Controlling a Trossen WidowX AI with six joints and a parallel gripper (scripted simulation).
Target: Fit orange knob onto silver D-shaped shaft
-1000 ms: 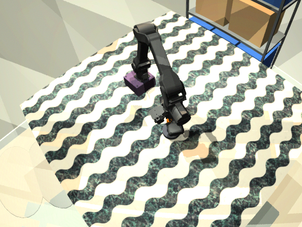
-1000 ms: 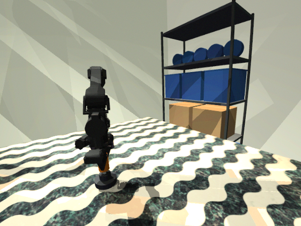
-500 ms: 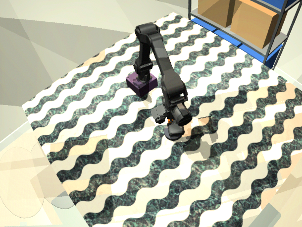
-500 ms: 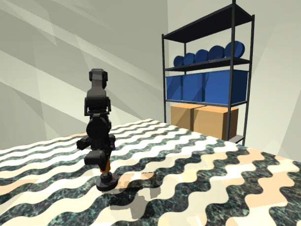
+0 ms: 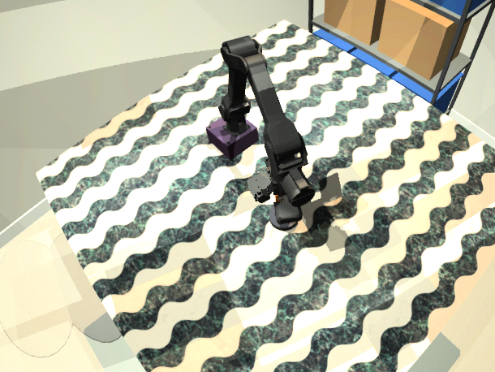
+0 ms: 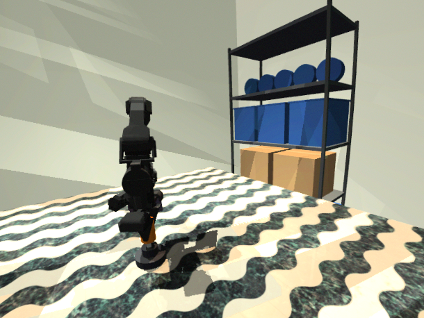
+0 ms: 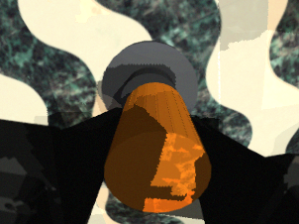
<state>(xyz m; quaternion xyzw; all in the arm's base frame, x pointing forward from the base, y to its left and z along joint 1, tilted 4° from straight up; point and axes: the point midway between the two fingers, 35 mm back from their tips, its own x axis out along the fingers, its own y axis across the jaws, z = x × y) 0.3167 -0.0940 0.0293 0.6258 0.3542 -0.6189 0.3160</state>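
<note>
The orange knob point(image 5: 277, 198) point(image 6: 150, 237) point(image 7: 157, 109) is a ribbed cylinder, upright or nearly so. My gripper point(image 6: 148, 230) point(image 7: 154, 119) is shut on the knob, with dark fingers on both sides of it. The round dark grey pedestal point(image 5: 279, 225) point(image 6: 149, 262) point(image 7: 180, 59) stands below. In the exterior view the knob's lower end is over the pedestal's middle, with a short grey part between knob and base. The silver shaft cannot be made out clearly. The knob's hole and both flat sides are hidden.
The arm's purple base block point(image 5: 231, 140) stands behind the gripper. The table top point(image 5: 182, 227) point(image 6: 243, 278) has wavy white and dark green stripes. A metal shelf rack point(image 6: 278, 94) with blue bins and brown boxes stands beyond the table.
</note>
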